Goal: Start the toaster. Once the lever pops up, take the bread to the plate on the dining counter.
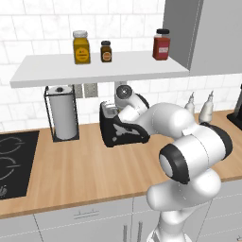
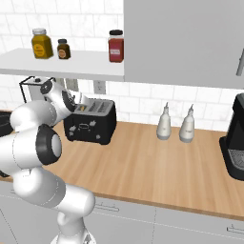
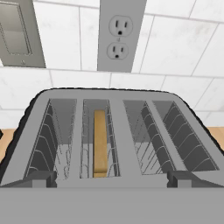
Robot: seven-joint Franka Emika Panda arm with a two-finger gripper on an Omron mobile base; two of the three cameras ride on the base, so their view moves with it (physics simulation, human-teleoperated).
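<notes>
Still early: my gripper (image 3: pixel 112 177) wide open, empty, above toaster (image 2: pixel 90 120) at worktop back edge. Bread (image 3: pixel 100 143) sits in slot. Lever press, carry to plate remain.

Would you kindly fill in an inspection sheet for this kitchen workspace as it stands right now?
Surface: wood worktop against a white-tiled wall, with a black cooktop at its left end.
Job's things: toaster at the back of the worktop; bread upright in one of its slots, seen in the hand view.
Clutter: paper towel roll, two white bottles, black coffee machine; three jars on the shelf.
End effector: end effector open, above the toaster, holding nothing.
Cables: nothing seen.
Surroundings: wall outlet, grey wall cabinet, drawers below.
</notes>
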